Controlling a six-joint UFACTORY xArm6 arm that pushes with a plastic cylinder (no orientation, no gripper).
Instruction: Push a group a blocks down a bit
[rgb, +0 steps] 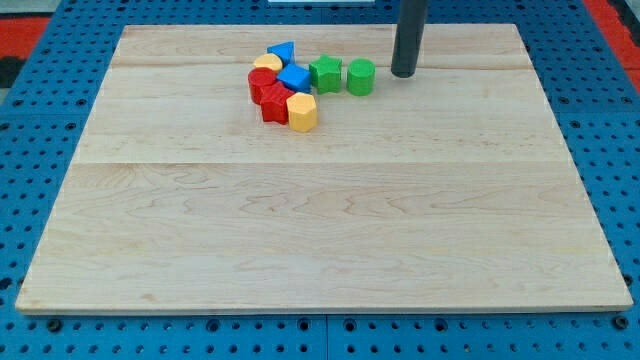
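Note:
A tight cluster of blocks sits near the view's top, left of centre. It holds a blue triangle (283, 52), a yellow block (267, 63), a blue block (294, 77), a red round block (261, 81), a red star-like block (274, 102) and a yellow hexagon (301, 111). To their right stand a green star-like block (325, 73) and a green cylinder-like block (361, 76). My tip (403, 73) rests on the board just right of the green cylinder-like block, a small gap away.
The wooden board (320, 220) lies on a blue pegboard surface (40, 60) that surrounds it on all sides. The dark rod comes down from the view's top.

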